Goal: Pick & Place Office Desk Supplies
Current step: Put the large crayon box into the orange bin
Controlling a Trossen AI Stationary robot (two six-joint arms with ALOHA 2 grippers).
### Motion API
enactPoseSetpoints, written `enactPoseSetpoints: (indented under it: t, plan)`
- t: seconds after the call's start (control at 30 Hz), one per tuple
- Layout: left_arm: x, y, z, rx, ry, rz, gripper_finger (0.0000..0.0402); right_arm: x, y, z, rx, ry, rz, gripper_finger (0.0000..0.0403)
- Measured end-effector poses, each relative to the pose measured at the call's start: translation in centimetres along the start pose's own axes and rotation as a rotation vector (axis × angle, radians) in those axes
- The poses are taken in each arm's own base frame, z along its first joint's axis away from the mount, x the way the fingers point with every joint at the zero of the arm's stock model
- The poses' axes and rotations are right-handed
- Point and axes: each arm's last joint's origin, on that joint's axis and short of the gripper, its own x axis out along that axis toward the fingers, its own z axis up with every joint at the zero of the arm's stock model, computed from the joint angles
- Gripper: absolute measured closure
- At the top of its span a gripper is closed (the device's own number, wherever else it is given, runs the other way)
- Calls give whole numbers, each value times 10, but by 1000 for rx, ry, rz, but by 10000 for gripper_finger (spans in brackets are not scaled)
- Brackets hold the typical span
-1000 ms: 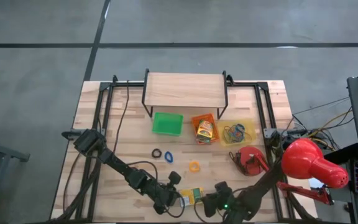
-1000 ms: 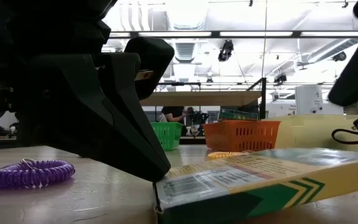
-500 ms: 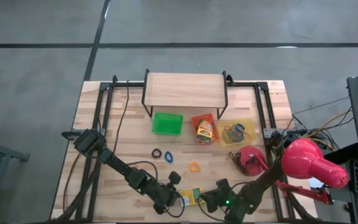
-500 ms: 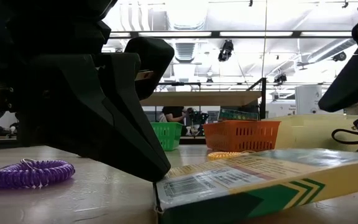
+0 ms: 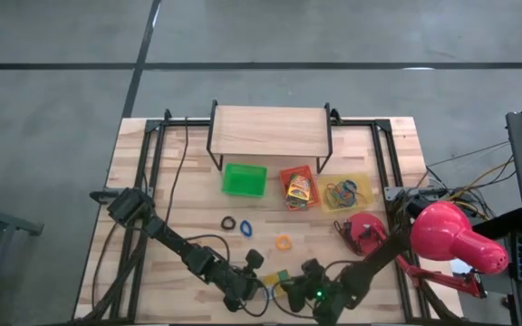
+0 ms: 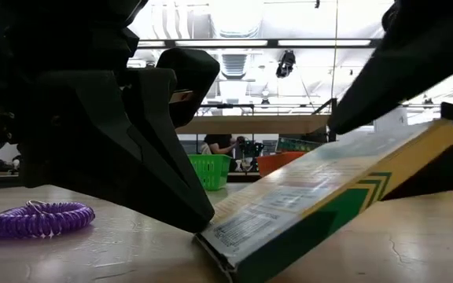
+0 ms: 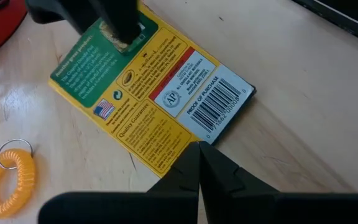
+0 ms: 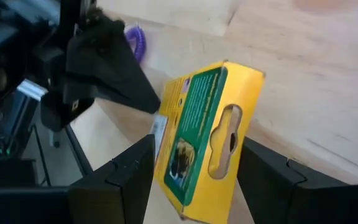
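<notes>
At the near edge of the desk (image 5: 152, 181), a yellow and green box (image 8: 207, 134) is tipped up on one edge, one end raised and the other on the wood. The right hand (image 8: 194, 180) has its fingers spread wide, one on each side of the box, and the raised end sits between them; it seems to be lifting that end to get a grip, though whether the fingers already press the box cannot be told. The left hand (image 7: 199, 163) has its fingers pressed together with nothing between them, the tips set against the low edge of the box, probably as a stop so the box tilts instead of sliding.

Just beyond lie loose coil bands on the bare wood: an orange one (image 5: 284, 242), a blue one (image 5: 246, 226), a black one (image 5: 228, 223), and a purple one (image 6: 38, 218) near the left hand in the low view.

Farther back stand three trays in a row before a small wooden shelf (image 5: 270, 131). The green tray (image 5: 244, 179) looks empty. The orange tray (image 5: 285, 175) holds a printed box. The yellow tray (image 5: 362, 181) holds a tangle of bands. A red lamp (image 5: 456, 237) stands off to the right.
</notes>
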Motion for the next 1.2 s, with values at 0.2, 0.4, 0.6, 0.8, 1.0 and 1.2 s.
enactPoseSetpoints:
  t: [0.2, 0.4, 0.6, 0.8, 1.0, 1.2]
  plan:
    - [0, 0, 0, 0, -1, 1, 396, 3, 1, 3, -22, 38, -10, 197]
    - [0, 0, 0, 0, -1, 1, 396, 3, 2, 3, -45, 38, 3, 197]
    - [0, 0, 0, -1, -2, 1, 396, 3, 3, 3, -96, 38, 5, 197]
    - [0, 0, 0, -1, -3, 1, 396, 3, 3, 3, -82, 40, 7, 204]
    - [0, 0, 0, -4, -4, 1, 396, 2, 3, 3, -77, 42, 6, 243]
    - [0, 0, 0, -5, -6, 2, 396, 2, 3, 3, -80, 45, 5, 283]
